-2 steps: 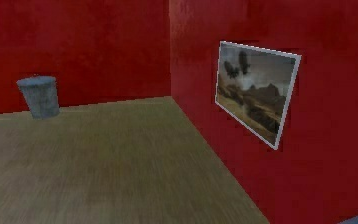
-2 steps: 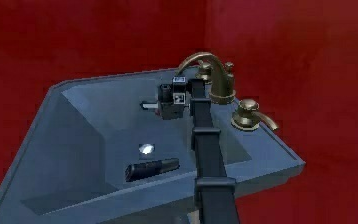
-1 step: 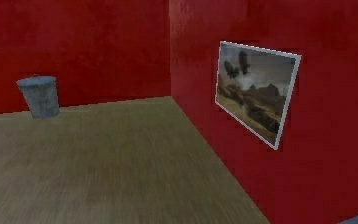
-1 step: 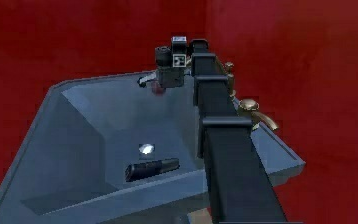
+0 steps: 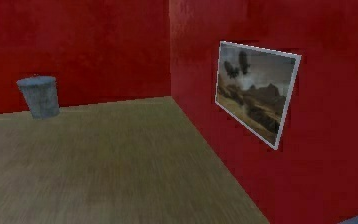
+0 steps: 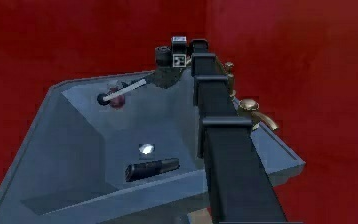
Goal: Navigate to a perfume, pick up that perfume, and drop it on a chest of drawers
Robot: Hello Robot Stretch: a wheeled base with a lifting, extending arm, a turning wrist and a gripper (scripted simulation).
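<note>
In the arm side view the dark arm [image 6: 222, 120] reaches out over a blue-grey basin-shaped top [image 6: 72, 125] set against a red wall. My gripper [image 6: 163, 72] sits at the arm's far end, beside the two white squares. Just left of it, on the basin's surface, lie a small dark reddish blob [image 6: 115, 98] and a pale thin bar [image 6: 135, 88]. I cannot tell whether the gripper holds anything. A dark cylinder [image 6: 152, 168] lies near the basin's front edge, with a small shiny thing [image 6: 145, 148] behind it.
Brass-coloured fittings [image 6: 253, 106] stand on the basin's right rim. In the forward view a grey bin [image 5: 38, 96] stands against the red wall at the left. A framed landscape picture [image 5: 255, 90] hangs on the red wall at the right, and wooden floor [image 5: 107, 165] lies between them.
</note>
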